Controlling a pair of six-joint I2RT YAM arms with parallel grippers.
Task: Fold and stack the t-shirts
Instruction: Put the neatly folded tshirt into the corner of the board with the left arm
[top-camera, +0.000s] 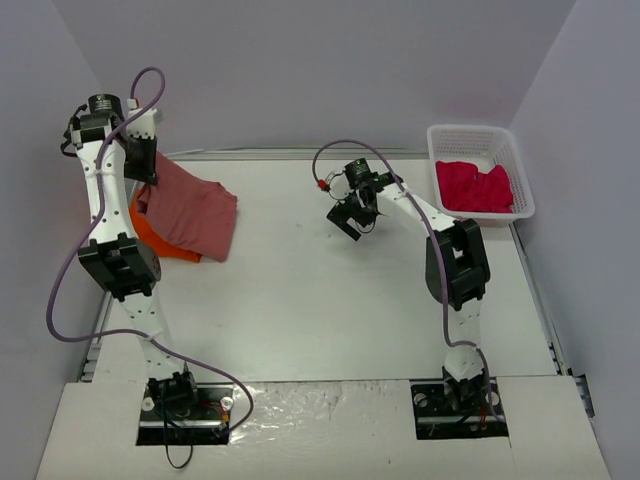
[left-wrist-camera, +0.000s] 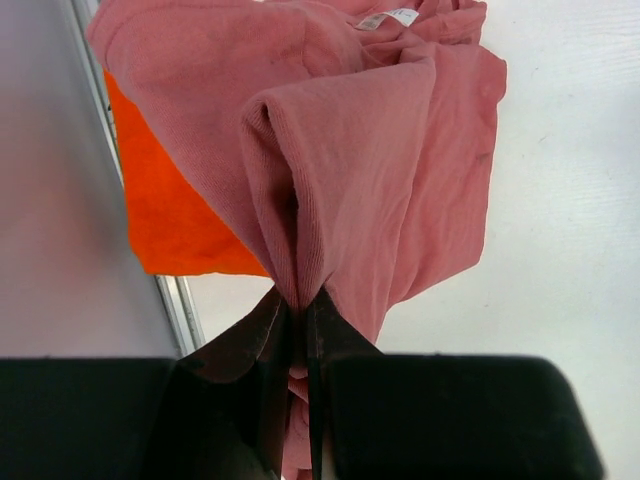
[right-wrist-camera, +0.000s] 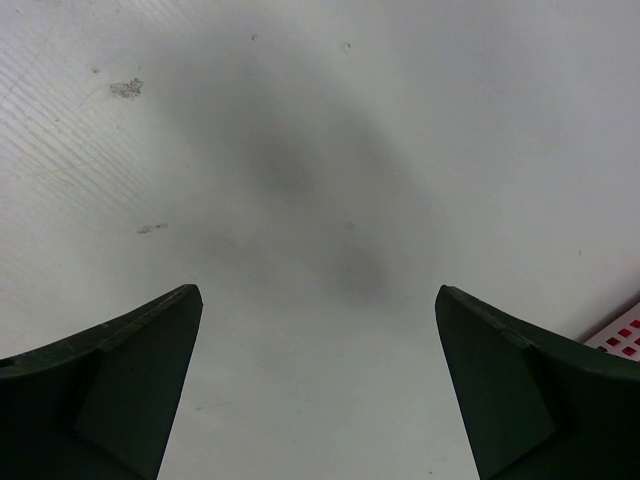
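Hovering mid-counter (top-camera: 300, 290), right tool (right-wrist-camera: 318, 291) has jaws spread wide, nothing held. Further back at left, left tool (left-wrist-camera: 300, 300) is pinched tight on a fold of red tee (left-wrist-camera: 380, 170), which drapes down partly over orange tee (left-wrist-camera: 170, 220) at the counter's left edge. Crimson tee (top-camera: 473, 186) lies crumpled in basket (top-camera: 475, 133), far right corner.

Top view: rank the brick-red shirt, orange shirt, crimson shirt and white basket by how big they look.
1. brick-red shirt and white basket: about alike. The shirt is partly lifted toward the camera, so I won't rank them.
2. crimson shirt
3. orange shirt, mostly covered
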